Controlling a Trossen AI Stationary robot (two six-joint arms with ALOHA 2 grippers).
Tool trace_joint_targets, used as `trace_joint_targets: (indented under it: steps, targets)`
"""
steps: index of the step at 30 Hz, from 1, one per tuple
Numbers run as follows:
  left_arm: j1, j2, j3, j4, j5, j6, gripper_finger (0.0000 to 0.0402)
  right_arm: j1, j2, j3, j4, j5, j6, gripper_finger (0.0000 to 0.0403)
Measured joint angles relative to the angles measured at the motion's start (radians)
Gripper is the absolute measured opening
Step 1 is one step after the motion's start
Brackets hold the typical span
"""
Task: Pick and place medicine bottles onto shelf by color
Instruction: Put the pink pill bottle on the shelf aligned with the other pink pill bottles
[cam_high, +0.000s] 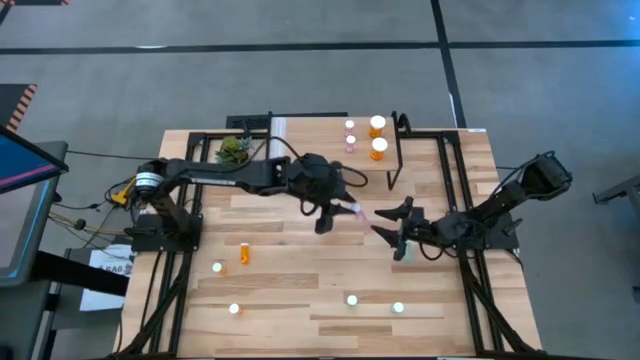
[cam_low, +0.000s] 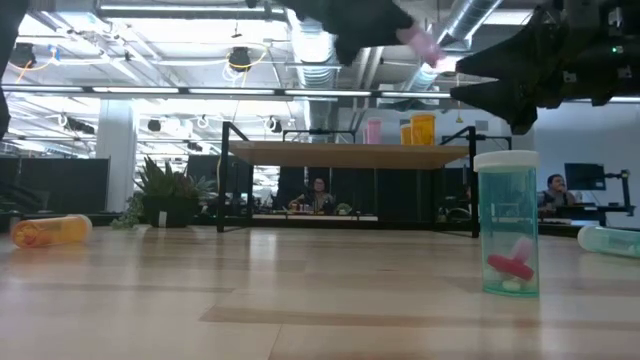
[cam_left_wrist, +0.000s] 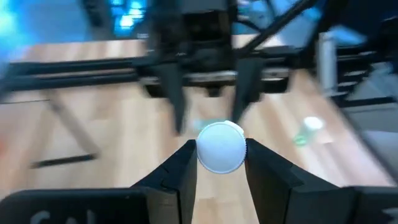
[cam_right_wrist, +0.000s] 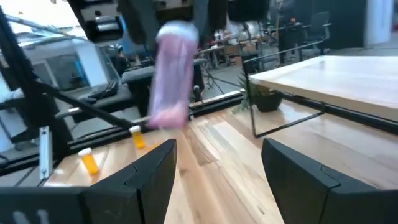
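Pink bottle (cam_high: 352, 210), mid-frame, is clamped by the left end effector (cam_high: 340, 212); it should be released beside the shelf's (cam_high: 420, 140) pink vials (cam_high: 350, 136). The right end effector (cam_high: 392, 228) is held apart.

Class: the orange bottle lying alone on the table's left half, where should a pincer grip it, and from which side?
Grip the orange bottle across its body, descending from above: it lies on its side, clear of neighbours, so fingers should straddle the cylinder crosswise.

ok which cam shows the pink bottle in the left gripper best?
Right wrist view: the pink bottle shows side-on, though blurred. Left wrist view shows only its white cap between the left gripper's fingers. High view shows it tiny; low view, a pink sliver.
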Motion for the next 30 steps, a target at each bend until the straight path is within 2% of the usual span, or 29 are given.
trace_joint_targets:
  steps: [5,8,19,30]
  targets:
    - [0.024,-0.071,0.000,-0.078,-0.209,0.040,0.0105,-0.023,0.000,0.000,-0.091,0.035,0.069,0.0260]
    - [0.058,-0.083,0.002,-0.073,-0.293,0.043,0.0105,-0.040,0.000,0.000,-0.117,0.035,0.107,0.0260]
    - [0.184,0.008,0.191,-0.274,-0.300,0.058,0.0105,-0.052,0.000,0.000,-0.129,0.035,0.137,0.0260]
    - [0.227,0.154,0.378,-0.411,-0.300,0.119,0.0105,-0.065,0.000,0.000,-0.146,0.034,0.149,0.0260]
